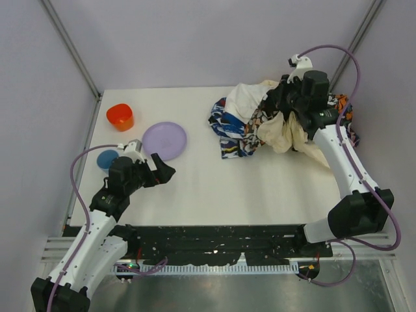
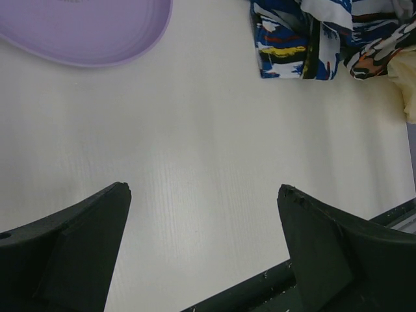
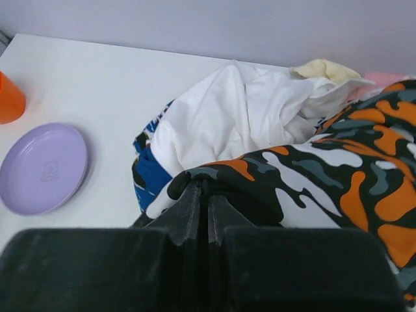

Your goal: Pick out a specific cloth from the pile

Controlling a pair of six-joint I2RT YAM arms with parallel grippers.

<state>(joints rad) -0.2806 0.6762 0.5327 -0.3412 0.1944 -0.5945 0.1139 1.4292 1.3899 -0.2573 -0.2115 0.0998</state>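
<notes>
The pile lies at the table's back right: a white piece, a blue-white patterned piece, a cream piece and an orange-black-white patterned cloth. No plain black cloth shows apart from it. My right gripper is over the pile. In the right wrist view it is shut on a dark fold at the patterned cloth's edge. My left gripper is open and empty low over bare table, and the left wrist view shows nothing between its fingers.
A purple plate lies at the table's left, just beyond the left gripper. An orange cup stands behind it and a blue lid-like disc lies beside the left arm. Grey walls close in the table.
</notes>
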